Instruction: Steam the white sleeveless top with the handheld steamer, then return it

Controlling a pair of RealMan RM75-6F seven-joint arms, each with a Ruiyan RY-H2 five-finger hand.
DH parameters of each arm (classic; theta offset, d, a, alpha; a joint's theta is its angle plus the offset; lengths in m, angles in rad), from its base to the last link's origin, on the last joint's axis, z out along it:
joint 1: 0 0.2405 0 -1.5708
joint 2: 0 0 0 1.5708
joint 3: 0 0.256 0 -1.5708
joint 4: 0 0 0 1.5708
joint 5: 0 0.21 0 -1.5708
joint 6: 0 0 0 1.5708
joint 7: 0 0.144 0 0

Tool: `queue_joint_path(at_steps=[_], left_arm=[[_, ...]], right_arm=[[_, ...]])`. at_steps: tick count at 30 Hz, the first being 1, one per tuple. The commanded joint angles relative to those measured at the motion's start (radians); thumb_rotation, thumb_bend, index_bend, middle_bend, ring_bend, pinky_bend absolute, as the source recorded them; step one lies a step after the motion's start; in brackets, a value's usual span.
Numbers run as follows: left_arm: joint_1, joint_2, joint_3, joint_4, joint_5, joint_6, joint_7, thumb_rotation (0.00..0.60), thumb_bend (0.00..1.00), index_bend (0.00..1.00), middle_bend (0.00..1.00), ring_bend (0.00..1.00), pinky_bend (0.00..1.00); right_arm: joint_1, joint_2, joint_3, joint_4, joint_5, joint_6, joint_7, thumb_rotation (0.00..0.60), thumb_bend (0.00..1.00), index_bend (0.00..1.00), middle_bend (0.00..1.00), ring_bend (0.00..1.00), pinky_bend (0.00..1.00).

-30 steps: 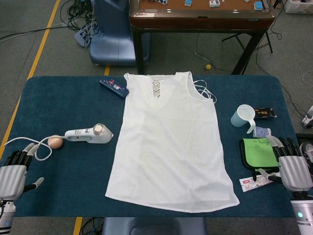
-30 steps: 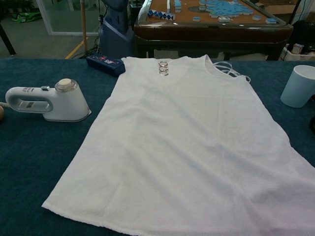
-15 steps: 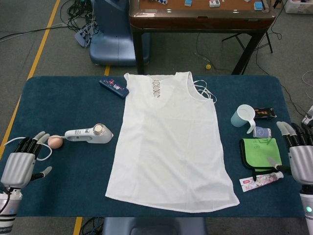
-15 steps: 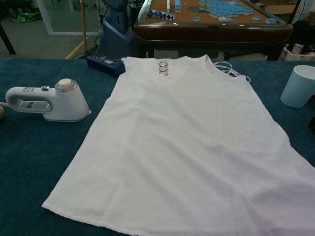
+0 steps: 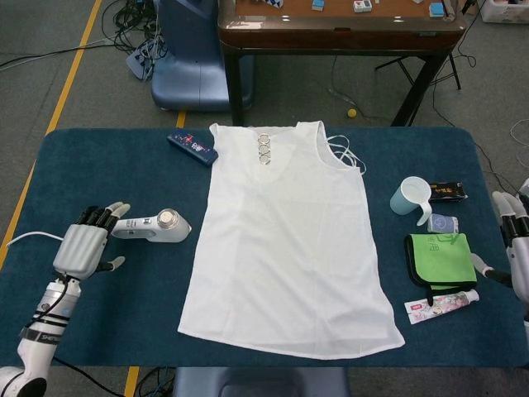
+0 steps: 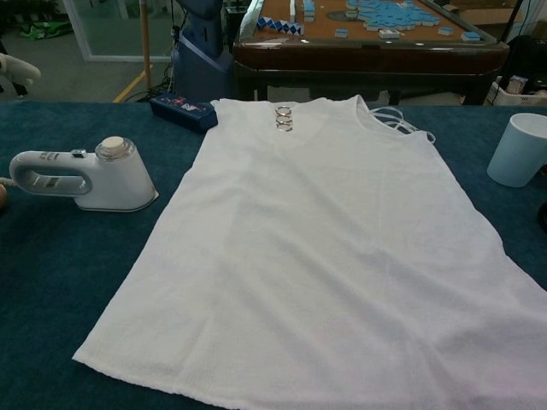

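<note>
The white sleeveless top (image 5: 289,236) (image 6: 325,248) lies flat in the middle of the blue table, neckline toward the far side. Left of it stands the white handheld steamer (image 5: 153,227) (image 6: 84,178) upright, handle pointing left. My left hand (image 5: 85,246) hovers open just left of the steamer's handle, fingers spread and reaching over its end. A fingertip of the left hand (image 6: 19,70) shows at the chest view's left edge. At the head view's right edge my right hand (image 5: 516,246) is open with nothing in it.
A dark blue box (image 5: 193,148) lies near the top's left shoulder. To the right stand a pale blue cup (image 5: 411,196), a black packet (image 5: 446,192), a green cloth (image 5: 438,258) and a tube (image 5: 442,305). A brown table (image 5: 339,29) stands beyond.
My left hand has moved right toward the steamer's handle, now covering the pink ball. My right hand has drifted right, partly out of the head view.
</note>
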Motion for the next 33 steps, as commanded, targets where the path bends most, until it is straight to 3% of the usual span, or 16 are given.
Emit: queue_joint_path(at_steps=[1,9,23,33], left_arm=[[-0.054,-0.065,-0.024,0.051,-0.071,-0.046,0.067,0.6,0.11,0.12,0.14,0.19,0.1],[-0.123,-0.149,-0.044,0.138,-0.161,-0.102,0.091,0.6,0.11,0.12,0.14,0.19,0.1],[-0.186,-0.261,-0.035,0.309,-0.254,-0.143,0.12,0.6,0.11,0.15,0.15,0.19,0.1],[-0.211,-0.317,-0.037,0.424,-0.278,-0.169,0.068,0.6,0.12,0.22,0.23,0.24,0.12]], right_arm=[[-0.006,-0.003,-0.007,0.006,-0.002,0.002,0.009,0.6,0.1,0.0,0.16,0.1,0.0],[-0.019,-0.017,-0.027,0.037,-0.001,-0.001,0.027,0.6,0.1,0.0,0.16,0.1,0.0],[-0.018,-0.028,-0.031,0.057,-0.003,-0.005,0.045,0.6,0.1,0.0,0.16,0.1,0.0],[-0.015,-0.03,-0.038,0.063,-0.01,-0.016,0.048,0.6,0.1,0.0,0.16,0.1,0.0]])
